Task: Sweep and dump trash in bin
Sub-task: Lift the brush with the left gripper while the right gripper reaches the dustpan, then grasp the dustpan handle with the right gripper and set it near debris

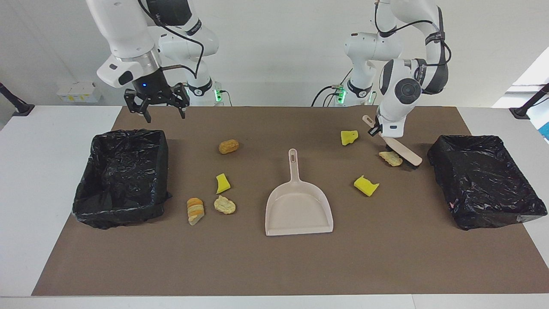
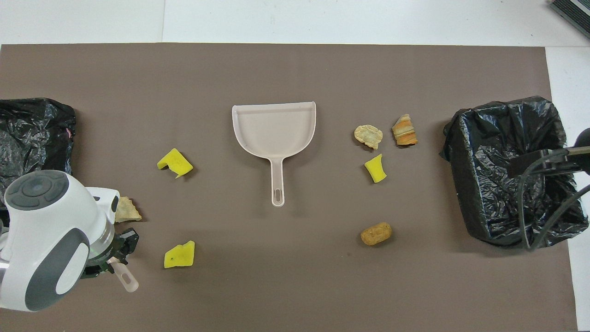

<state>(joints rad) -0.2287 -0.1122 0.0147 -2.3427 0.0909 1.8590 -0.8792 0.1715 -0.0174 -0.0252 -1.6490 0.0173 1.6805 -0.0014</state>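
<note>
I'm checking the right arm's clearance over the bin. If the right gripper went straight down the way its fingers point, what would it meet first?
The open right gripper points down, seemingly over the dustpan-side edge of the black-lined bin at the right arm's end. It would probably meet bare mat or the bin's nearest rim; depth is unclear.

Brown mat (image 1: 274, 266): one, rectangular, flat, covering most of the white table (image 1: 43, 171), whose bare top shows as a border at the 3, 6 and 9 o'clock edges of the facing view. Black stand (image 1: 17, 105): slanted pole on a dark foot, at 9 o'clock of that view on the bare tabletop. Second black stand (image 1: 525, 109): same kind, at 3 o'clock. White boxes (image 1: 79, 92): small cluster against the wall (image 1: 274, 51), at about 10 o'clock. Dark ribbed item (image 2: 571, 9): partly cropped, at 1 o'clock of the overhead view; kind cannot be told.
</note>
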